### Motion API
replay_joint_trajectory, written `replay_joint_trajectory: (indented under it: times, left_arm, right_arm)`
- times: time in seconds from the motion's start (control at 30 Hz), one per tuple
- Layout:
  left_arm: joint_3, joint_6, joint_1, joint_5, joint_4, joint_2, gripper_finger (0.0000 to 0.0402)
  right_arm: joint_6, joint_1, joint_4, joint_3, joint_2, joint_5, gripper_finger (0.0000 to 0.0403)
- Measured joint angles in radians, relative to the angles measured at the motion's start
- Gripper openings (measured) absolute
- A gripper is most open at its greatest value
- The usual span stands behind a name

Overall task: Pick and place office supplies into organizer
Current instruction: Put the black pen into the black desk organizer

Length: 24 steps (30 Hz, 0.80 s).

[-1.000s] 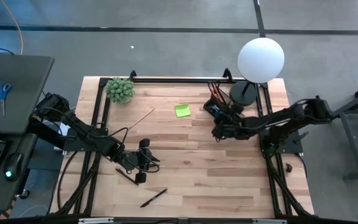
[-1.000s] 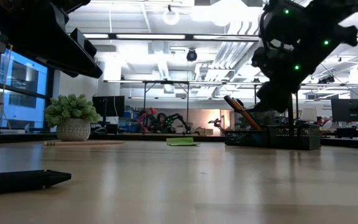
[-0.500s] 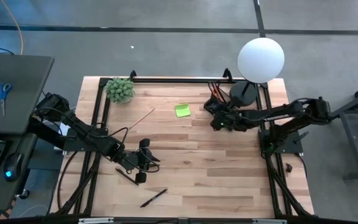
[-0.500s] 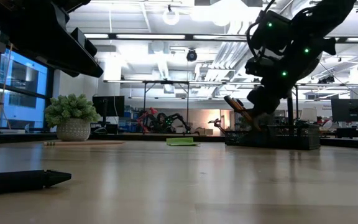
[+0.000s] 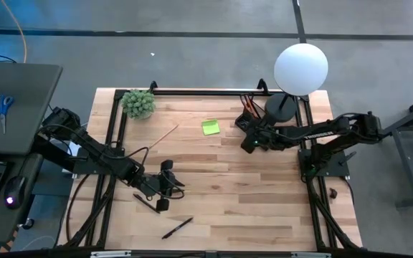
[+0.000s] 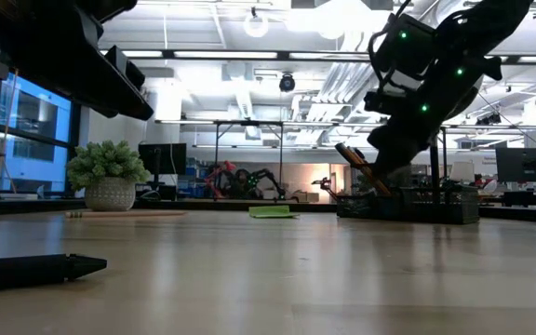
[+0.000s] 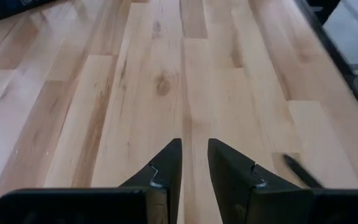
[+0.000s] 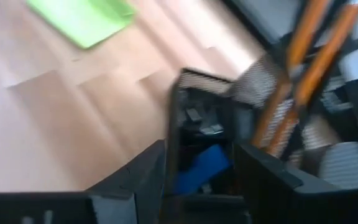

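- I am holding the right tool (image 5: 250, 142) directly over the near end of the small black mesh desk organizer (image 8: 201, 134); its fingers (image 8: 143, 177) are standing apart with nothing between them, straddling the open front compartment.
- In that compartment, right below the tool, I am seeing a small blue piece (image 8: 199, 168) and some tiny dark clips (image 8: 197, 118); just beyond, orange pencils (image 8: 300, 59) are leaning upright in a taller cell.
- The lime-green sticky-note pad (image 5: 210, 127) is lying flat on the light wooden table (image 5: 264, 193), near this tool and off to its side, away from the white globe lamp (image 5: 300, 68); I judge the right arm the nearer one for it.
- The right arm is reaching steeply down across the table's far side, wrist tipped down toward the organizer.
- My left tool (image 7: 192, 163) is hovering low over bare table, its fingers nearly closed, leaving a narrow gap and gripping nothing.
- A black pen (image 5: 177, 228) is lying ahead of the left tool toward the near table edge, its long axis running diagonally; another dark pen (image 7: 302, 172) is showing just beside the tool's finger.
- A slim wooden pencil (image 5: 165, 134) is lying behind the left tool, toward the small green potted plant (image 5: 139, 103).
- The left arm is sitting folded low, forearm angled across the table.
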Motion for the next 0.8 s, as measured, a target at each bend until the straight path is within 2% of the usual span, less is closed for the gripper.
replay_joint_trajectory:
  times: [0.17,0.3,0.57,0.8]
  left_arm:
    - [0.000,-0.026,-0.001,0.126,0.036,0.000,0.0069]
    - [0.002,-0.083,-0.022,0.264,0.052,-0.001,0.0069]
    - [0.003,-0.127,-0.147,0.260,0.063,-0.001,0.0069]
    - [0.003,-0.164,-0.252,0.189,0.063,-0.001,0.0069]
  right_arm:
    - [0.035,0.023,0.003,0.000,0.000,-0.193,0.0170]
    - [0.014,0.113,0.070,0.000,0.000,-0.307,0.0164]
    - [-0.065,0.356,0.362,0.001,0.000,-0.305,0.0154]
    - [-0.051,0.448,0.383,0.001,0.000,-0.191,0.0153]
